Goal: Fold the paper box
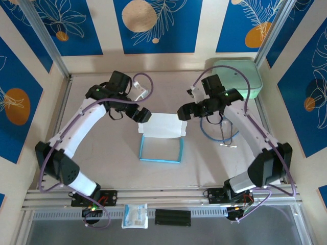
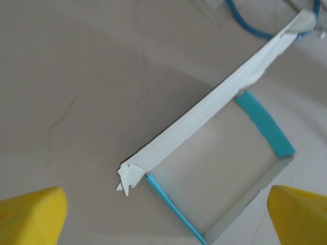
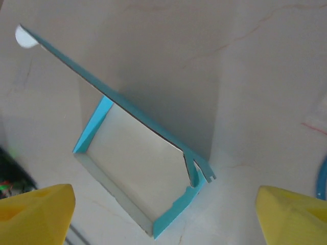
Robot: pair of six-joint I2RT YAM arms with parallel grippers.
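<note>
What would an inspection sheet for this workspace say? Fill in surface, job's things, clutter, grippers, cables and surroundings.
Surface: beige table, faintly marked.
Job's things: paper box mid-table, blue walls up, whitish flap standing open.
Clutter: mint-green case far right; white packet and black block at the near rail.
Grippers: left gripper and right gripper open, holding nothing.
Cables: purple cables on the arms; blue cable loop right of the box.
Surroundings: blue-and-cream patterned panels.

I record a mint-green case (image 1: 240,76) at the tabletop's (image 1: 102,153) far right corner, a blue cable loop (image 1: 214,137) in front of it, and a white packet (image 1: 135,215) beside a black block (image 1: 172,217) at the near edge.
</note>
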